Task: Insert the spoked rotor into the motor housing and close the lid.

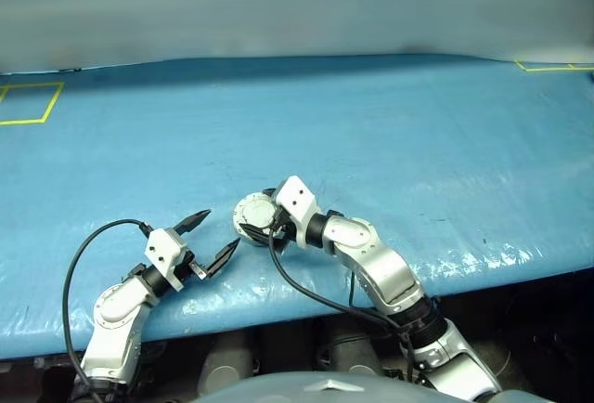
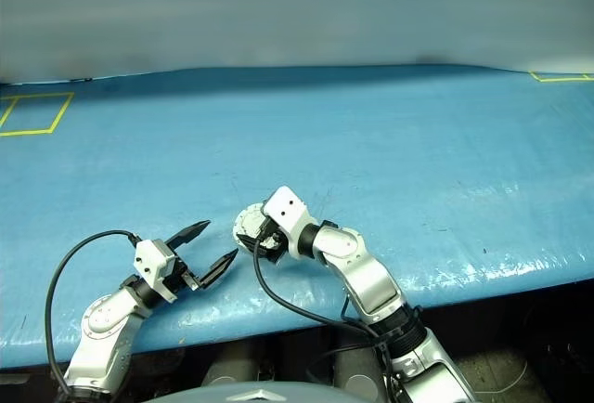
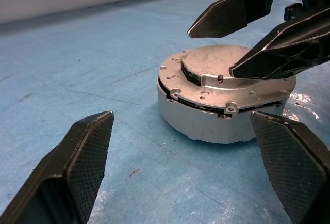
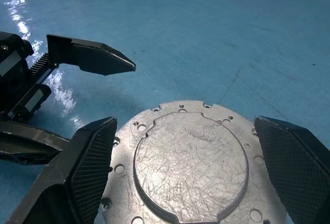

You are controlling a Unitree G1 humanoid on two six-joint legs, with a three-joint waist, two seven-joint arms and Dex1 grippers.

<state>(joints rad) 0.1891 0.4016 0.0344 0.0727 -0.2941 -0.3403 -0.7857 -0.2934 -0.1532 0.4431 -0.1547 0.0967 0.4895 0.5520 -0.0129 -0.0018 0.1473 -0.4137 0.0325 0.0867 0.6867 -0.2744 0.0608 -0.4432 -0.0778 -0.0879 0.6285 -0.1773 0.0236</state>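
Lid (image 3: 216,74) sits on the motor housing (image 3: 206,123), plain silver face up: scratched round boss, flat flange with small rim bolts and holes. Dark seam visible between lid rim and the smooth grey housing wall. Stack stands on the blue sheet-covered worktop (image 1: 390,134), near its front edge, about mid-width. Right claw (image 4: 191,172) released, its textured black pads splayed either side of the lid, just above it, not gripping. Left claw (image 1: 215,236) also spread wide, empty, just beside the housing, tips pointing at it.
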